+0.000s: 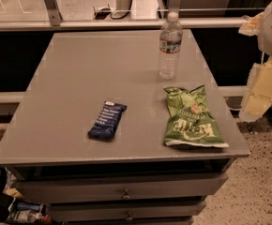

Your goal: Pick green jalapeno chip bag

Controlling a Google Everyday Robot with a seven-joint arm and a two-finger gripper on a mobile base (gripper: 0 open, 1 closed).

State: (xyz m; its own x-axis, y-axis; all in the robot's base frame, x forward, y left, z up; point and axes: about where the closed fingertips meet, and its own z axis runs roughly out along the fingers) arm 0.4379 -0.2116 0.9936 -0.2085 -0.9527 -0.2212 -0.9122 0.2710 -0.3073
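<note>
The green jalapeno chip bag [192, 118] lies flat on the grey table [94, 69], near its front right corner, with its white bottom edge toward the front. My gripper [258, 95] hangs at the right edge of the view, beyond the table's right side and a little above the table top. It is to the right of the bag and apart from it. Nothing shows in the gripper.
A dark blue bar wrapper [107, 120] lies left of the bag. A clear water bottle [170, 46] stands upright behind the bag. The table has drawers [124, 189] below its front edge. A rail and glass wall [79, 22] run behind the table. Clutter sits on the floor at lower left [23, 214].
</note>
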